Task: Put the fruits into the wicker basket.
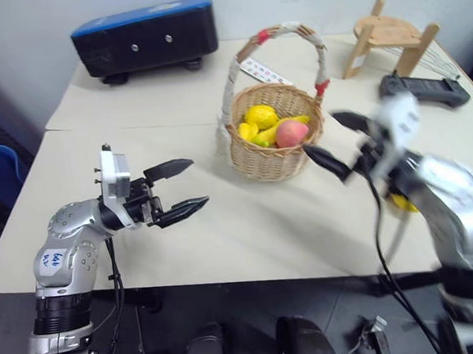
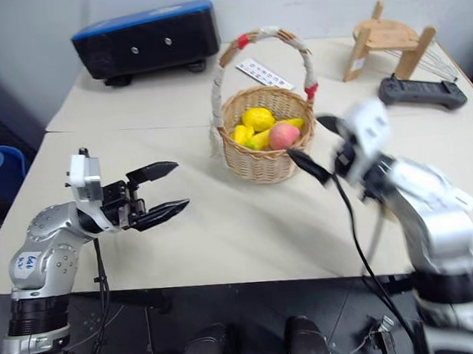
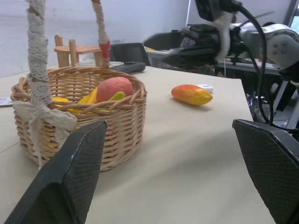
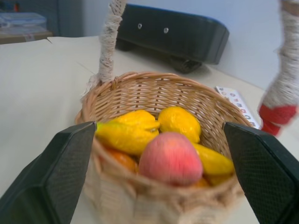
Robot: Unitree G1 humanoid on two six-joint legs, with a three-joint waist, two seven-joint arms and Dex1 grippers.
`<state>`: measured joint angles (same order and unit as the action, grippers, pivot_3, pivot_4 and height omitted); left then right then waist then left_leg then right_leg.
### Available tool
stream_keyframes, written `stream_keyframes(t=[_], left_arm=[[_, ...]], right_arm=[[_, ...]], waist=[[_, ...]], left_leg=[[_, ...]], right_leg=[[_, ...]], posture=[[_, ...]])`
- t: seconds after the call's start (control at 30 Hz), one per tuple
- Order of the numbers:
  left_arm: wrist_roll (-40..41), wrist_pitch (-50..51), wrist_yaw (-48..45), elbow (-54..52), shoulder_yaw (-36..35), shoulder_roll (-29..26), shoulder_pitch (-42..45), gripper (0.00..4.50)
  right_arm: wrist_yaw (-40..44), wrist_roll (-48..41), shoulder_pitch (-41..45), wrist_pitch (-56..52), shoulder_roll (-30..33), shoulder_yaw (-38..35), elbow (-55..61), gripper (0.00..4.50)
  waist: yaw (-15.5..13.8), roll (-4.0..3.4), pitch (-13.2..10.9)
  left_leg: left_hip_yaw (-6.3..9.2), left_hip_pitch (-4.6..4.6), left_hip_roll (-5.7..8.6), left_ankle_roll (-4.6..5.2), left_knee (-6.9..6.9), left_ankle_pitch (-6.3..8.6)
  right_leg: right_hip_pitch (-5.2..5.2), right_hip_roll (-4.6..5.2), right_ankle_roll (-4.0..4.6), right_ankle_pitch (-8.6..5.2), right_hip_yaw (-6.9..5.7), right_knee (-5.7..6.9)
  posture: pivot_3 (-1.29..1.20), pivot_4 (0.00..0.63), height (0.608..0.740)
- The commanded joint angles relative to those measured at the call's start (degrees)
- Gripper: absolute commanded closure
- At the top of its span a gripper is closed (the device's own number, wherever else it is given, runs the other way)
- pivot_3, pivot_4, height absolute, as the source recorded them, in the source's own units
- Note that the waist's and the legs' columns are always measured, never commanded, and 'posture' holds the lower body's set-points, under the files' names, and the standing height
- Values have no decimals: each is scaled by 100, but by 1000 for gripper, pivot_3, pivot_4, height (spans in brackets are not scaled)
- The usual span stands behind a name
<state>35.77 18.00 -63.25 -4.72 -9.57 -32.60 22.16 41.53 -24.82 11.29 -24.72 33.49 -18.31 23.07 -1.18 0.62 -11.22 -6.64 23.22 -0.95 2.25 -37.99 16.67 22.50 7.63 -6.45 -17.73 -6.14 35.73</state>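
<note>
Right gripper (image 2: 308, 148) released, empty, just beside round tan wicker basket (image 2: 261, 160). Oval orange-yellow mango (image 3: 191, 94) on counter (image 2: 224, 227) behind it: smooth, firm; grasp across middle.

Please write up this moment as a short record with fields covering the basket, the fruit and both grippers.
basket: wicker basket upright on the table
in basket: peach on top, lemons, banana
outside basket: mango lying on the table, apart from the basket
left gripper: open, empty, above the table to the basket's left
right gripper: open, empty, beside the basket's right side
task status: one fruit, the mango, not yet in the basket
</note>
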Motion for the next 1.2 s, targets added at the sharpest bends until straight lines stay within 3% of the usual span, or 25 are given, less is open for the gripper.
stream_keyframes(t=[0.03, 0.1, 0.27, 0.53, 0.67, 0.93, 1.2], left_arm=[[-68, -168, -194, -38, 225, 35, 156, 0], [-97, -192, -248, 62, 346, 101, 246, 0], [-345, -463, -515, 395, 652, 158, 435, 0], [-459, -595, -702, 787, 841, 325, 811, 0], [-497, -663, -696, 822, 817, 352, 827, 0], [-461, -671, -451, 689, 730, 468, 788, 0], [-389, -527, -223, 212, 708, 451, 469, 0]], right_arm=[[-10, -297, -1113, 518, -110, -1281, 672, 52], [25, -162, -2195, 895, -353, -1934, 771, 52], [123, -98, -3948, 1778, -968, -2832, 684, 52], [-66, -191, -4990, 2400, -1581, -2971, 653, 52], [-499, -706, -4626, 1439, -1091, -2864, 872, 52], [-1710, -1363, -2414, -1679, 1089, -2191, 179, 52], [-2082, -786, 272, -2837, 1672, -593, -1773, 52]], waist=[[-7, -2, 0], [-19, -1, 1], [-23, -9, 6], [49, -15, 9], [116, -15, 9], [118, -16, 10], [78, -17, 9]], left_leg=[[-10, 1, 3, 6, -1, -3], [-12, -6, 4, 10, -2, -5], [-12, -17, 4, 8, 1, -3], [-15, -29, -3, -4, 3, 12], [-15, -29, -5, -5, 3, 14], [-10, -30, -2, 3, 0, 12], [-14, -3, 13, 29, -16, -6]], right_leg=[[1, 4, -7, 4, 5, 0], [-1, 4, -12, 8, 11, 1], [-5, 2, -11, 8, 19, -10], [-3, 3, -1, 3, 30, -9], [-3, 9, 0, 2, 33, -9], [-3, 53, 9, -3, 30, -1], [1, 28, -11, 8, 10, 6]], posture=[[0, 150, 740], [0, 150, 740], [0, 150, 740], [0, 150, 740], [0, 150, 740], [0, 150, 740], [0, 150, 740]])
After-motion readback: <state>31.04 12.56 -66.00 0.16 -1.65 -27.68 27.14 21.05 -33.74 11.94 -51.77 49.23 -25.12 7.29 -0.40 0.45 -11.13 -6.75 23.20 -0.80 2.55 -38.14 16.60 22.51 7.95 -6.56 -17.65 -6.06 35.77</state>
